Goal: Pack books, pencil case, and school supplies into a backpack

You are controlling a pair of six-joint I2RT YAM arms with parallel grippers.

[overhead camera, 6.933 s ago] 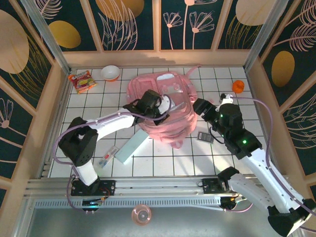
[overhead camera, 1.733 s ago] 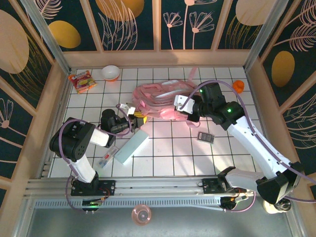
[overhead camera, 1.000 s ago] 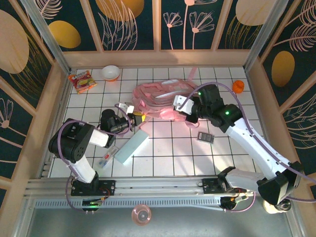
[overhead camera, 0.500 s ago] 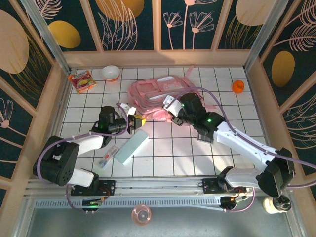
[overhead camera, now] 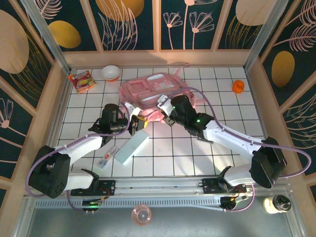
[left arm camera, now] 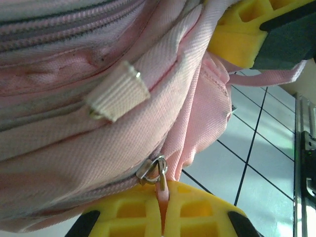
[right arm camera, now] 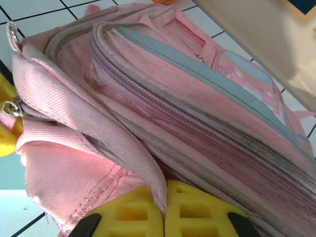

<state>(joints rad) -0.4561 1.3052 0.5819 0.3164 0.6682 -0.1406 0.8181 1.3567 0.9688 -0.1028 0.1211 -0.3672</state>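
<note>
The pink backpack (overhead camera: 150, 91) lies at the table's middle back. My left gripper (overhead camera: 135, 122) is at its front left edge, shut on the pink zip pull (left arm camera: 162, 195) below the metal slider (left arm camera: 152, 170). My right gripper (overhead camera: 163, 107) is shut on a fold of the backpack's fabric (right arm camera: 148, 173) next to a zipped seam (right arm camera: 197, 123). The mint-green pencil case (overhead camera: 132, 147) lies in front of the backpack. A clear packet of school supplies (overhead camera: 108, 156) lies left of it. The books are out of view.
A red-orange snack packet (overhead camera: 82, 81) and a white bowl (overhead camera: 110, 72) sit at the back left. A small orange object (overhead camera: 238, 86) sits at the back right. Wooden walls (overhead camera: 55, 113) close in the tiled table.
My right arm has swung left and the backpack has shifted left with it. My left arm has drawn back to the front left, still holding the zip pull.
</note>
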